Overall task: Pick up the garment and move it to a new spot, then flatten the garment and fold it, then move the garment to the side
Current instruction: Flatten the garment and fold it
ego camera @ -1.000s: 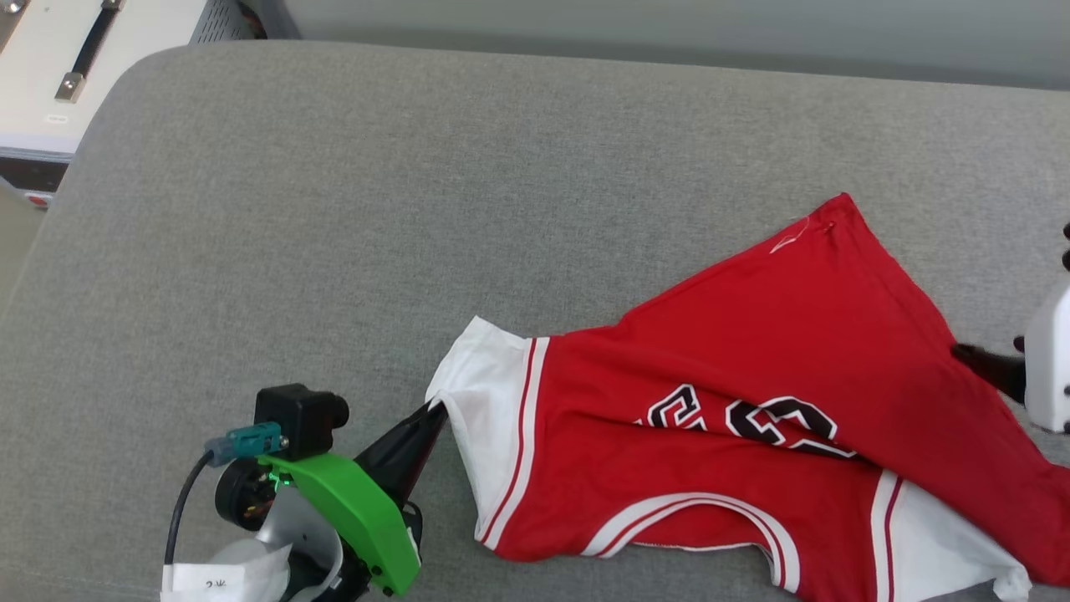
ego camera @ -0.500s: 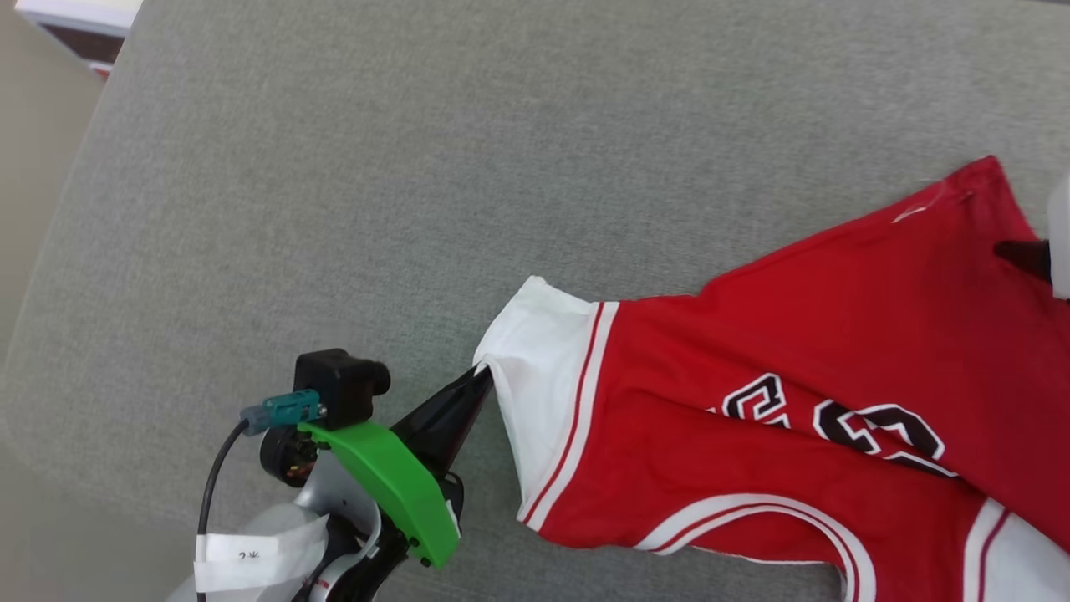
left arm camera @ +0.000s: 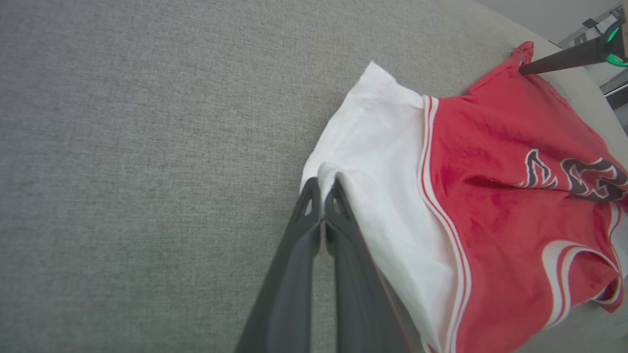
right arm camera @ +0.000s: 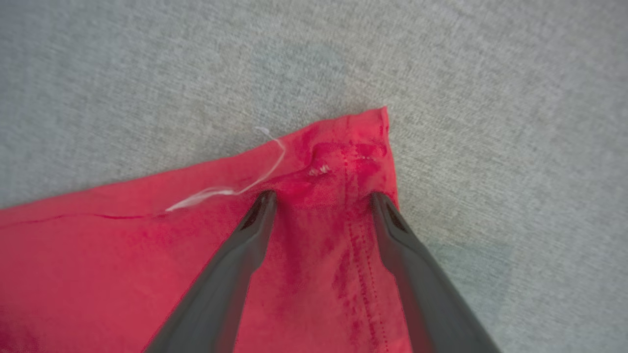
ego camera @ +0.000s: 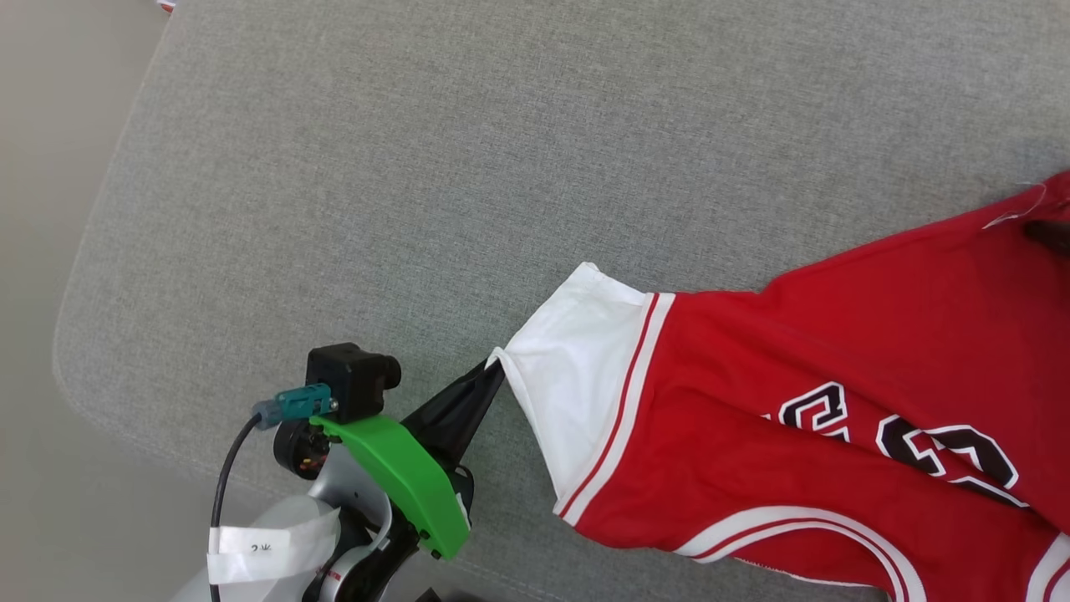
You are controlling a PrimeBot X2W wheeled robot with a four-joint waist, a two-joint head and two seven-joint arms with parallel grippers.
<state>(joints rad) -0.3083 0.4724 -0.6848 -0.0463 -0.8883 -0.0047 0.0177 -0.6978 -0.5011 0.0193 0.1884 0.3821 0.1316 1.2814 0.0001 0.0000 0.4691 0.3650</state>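
Pinching just the edge of the white sleeve, the left gripper (left arm camera: 321, 184) is clamped shut on the garment (ego camera: 794, 359), which lies rumpled on the grey cushion (ego camera: 418, 167) near its front edge. The right gripper (right arm camera: 321, 198) is spread wide, tips straddling a red hem corner, holding nothing. Risk: that thin bite slips if the left pulls. With the right unclosed, the cloth would likely drag and bunch rather than stretch flat, or slide off the edge.
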